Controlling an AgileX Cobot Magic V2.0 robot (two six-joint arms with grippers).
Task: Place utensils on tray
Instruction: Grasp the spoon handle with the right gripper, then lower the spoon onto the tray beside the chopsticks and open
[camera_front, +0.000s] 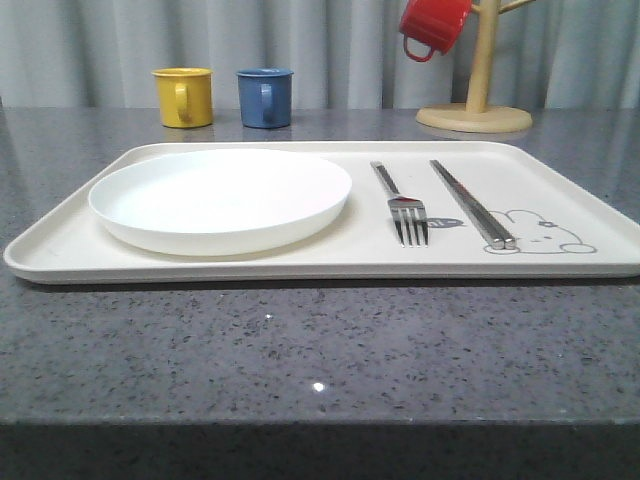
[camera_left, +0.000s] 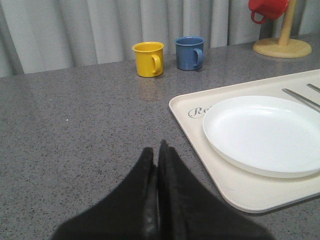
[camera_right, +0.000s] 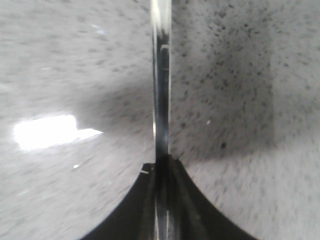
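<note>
The cream tray (camera_front: 300, 268) lies across the grey table. On its left half sits the round white plate (camera_front: 220, 198). To the right lie the silver fork (camera_front: 400, 203) and the pair of metal chopsticks (camera_front: 470, 203), beside the rabbit drawing. My left gripper (camera_left: 156, 150) is shut and empty, high over bare table, left of the tray's corner (camera_left: 240, 192) and plate (camera_left: 265, 132). My right gripper (camera_right: 161, 161) is shut on a slim shiny metal handle, seemingly the spoon (camera_right: 161, 90), held above speckled table. Its far end runs out of frame.
A yellow mug (camera_front: 183, 97) and a blue mug (camera_front: 265, 97) stand behind the tray. A red mug (camera_front: 433, 25) hangs on a wooden stand (camera_front: 478, 90) at the back right. Bare table lies in front of the tray.
</note>
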